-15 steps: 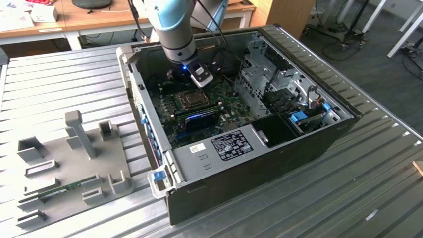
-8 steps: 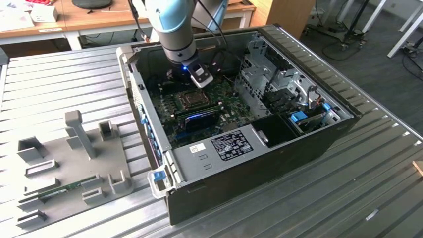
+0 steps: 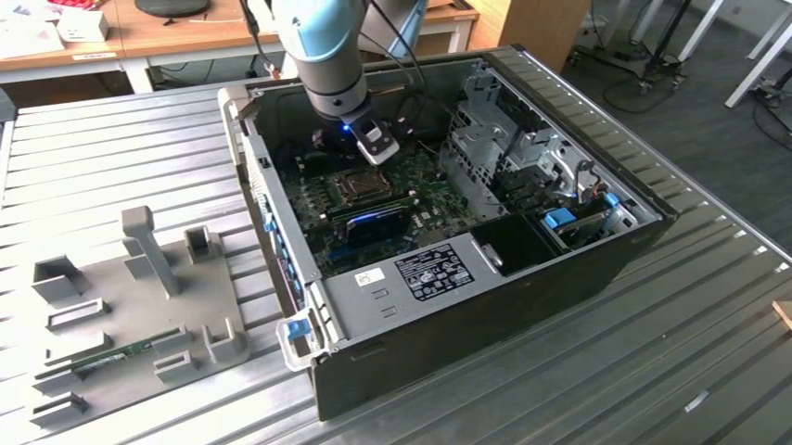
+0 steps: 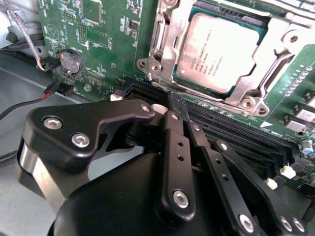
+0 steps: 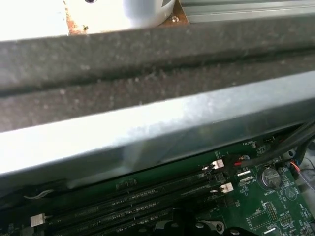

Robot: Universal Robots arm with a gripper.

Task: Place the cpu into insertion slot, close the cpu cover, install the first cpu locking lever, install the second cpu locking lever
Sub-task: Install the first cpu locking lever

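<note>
**CPU seated, cover down**

The small flat square silver-grey cpu (image 4: 220,51) lies flat in the silvery-rimmed insertion slot (image 4: 165,46) on the green motherboard (image 4: 103,39), framed by the thin silvery cpu cover (image 4: 268,64). The black gripper (image 4: 172,110) (fingers pressed together, holding nothing) hovers just beside the slot, over the long black memory slots (image 4: 236,135).

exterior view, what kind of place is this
Probably a robotics lab or test workshop: an open computer case lies on a ribbed metal table, a grey fixture plate sits beside it, and wooden desks stand behind.
</note>
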